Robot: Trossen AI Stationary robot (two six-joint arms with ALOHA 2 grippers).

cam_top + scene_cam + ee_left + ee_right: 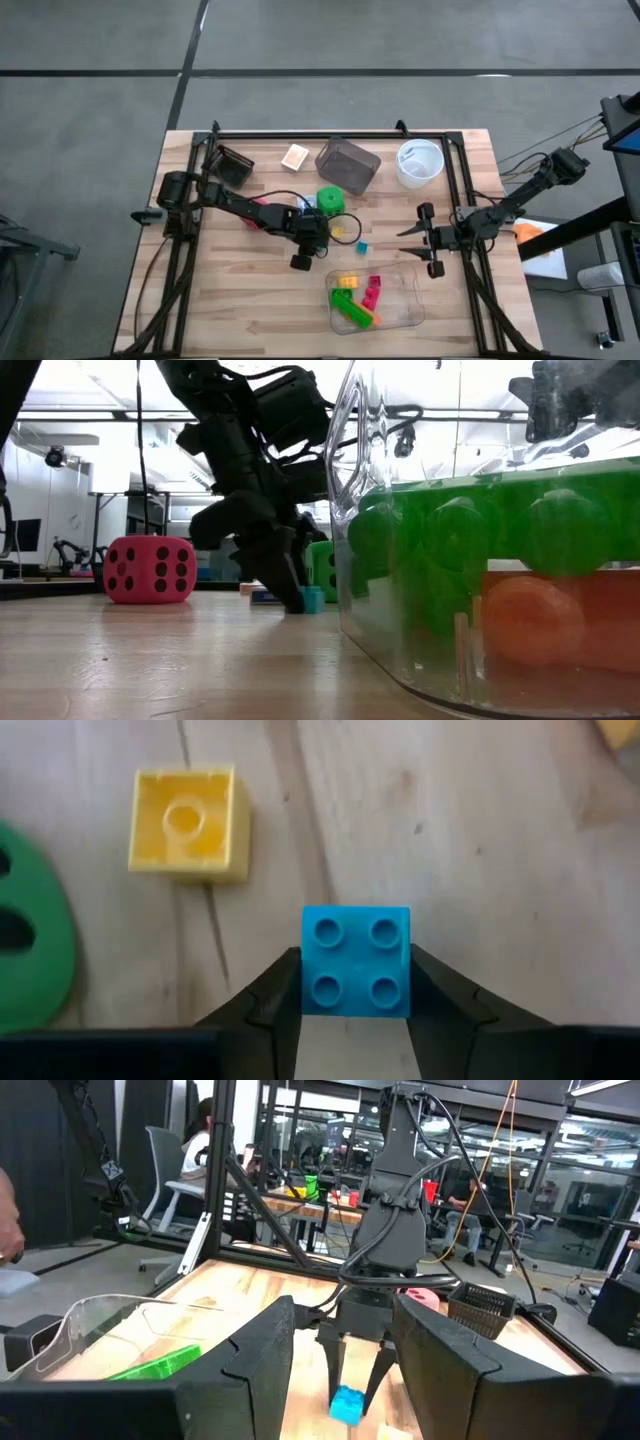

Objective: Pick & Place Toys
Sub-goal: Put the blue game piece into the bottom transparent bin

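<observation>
My left gripper (356,972) stands at the table's middle, pointing down, shut on a teal brick (362,246), which also shows in the right wrist view (347,1405). A yellow brick (188,823) lies on the wood just beside it, its hollow side up. The green die (330,202) sits on the table behind them. The pink-red die (150,570) rests farther left, mostly under my left arm in the high view. A tan block (295,156) lies at the back. My right gripper (415,240) hovers open and empty to the right of the clear tray (405,318). My left gripper pinches the teal brick by two opposite side walls (308,982), one finger (272,1002) on each side. The fingers come from above, pointing down. The brick is studs up, level, and appears to rest on the table (313,600).
The clear tray near the front edge holds green, yellow, pink and orange bricks (355,300). A dark box (348,165) and a white round bowl (420,162) stand at the back. A black frame (330,134) edges the table. People sit in the room beyond.
</observation>
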